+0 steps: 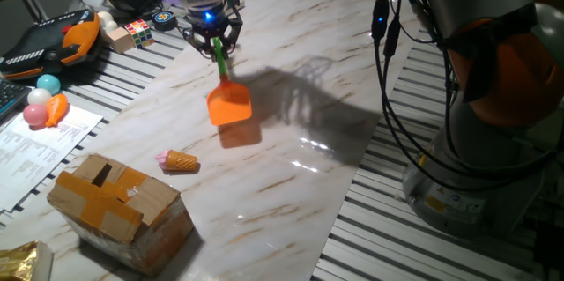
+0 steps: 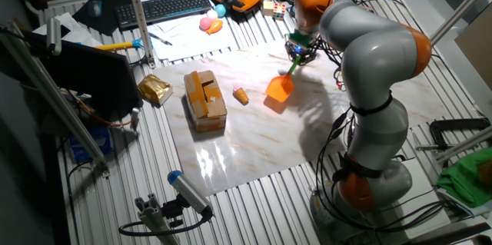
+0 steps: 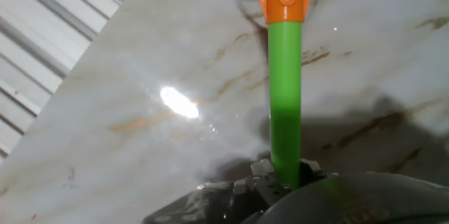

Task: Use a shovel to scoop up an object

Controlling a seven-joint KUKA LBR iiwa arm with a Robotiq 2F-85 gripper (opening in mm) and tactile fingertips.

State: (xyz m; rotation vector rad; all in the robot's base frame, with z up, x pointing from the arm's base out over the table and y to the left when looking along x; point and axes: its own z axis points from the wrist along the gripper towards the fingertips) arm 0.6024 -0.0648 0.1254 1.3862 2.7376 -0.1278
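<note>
We see the marble surface [image 1: 291, 175] lit from overhead, with a soft glare streak in one fixed view and a hard white hotspot in the hand view. The arm [image 1: 480, 52] throws a broad, soft-edged shadow across the slab, and the shovel [image 1: 229, 100] casts a dim orange patch just beneath its scoop. In the hand view the claw [image 3: 284, 182] is dark and blurred, while the other fixed view bends straight rails at its edges.

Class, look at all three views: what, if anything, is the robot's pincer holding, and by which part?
The pincer holds the toy shovel by its green shaft, with the orange scoop hanging below, away from the ice-cream cone.
</note>
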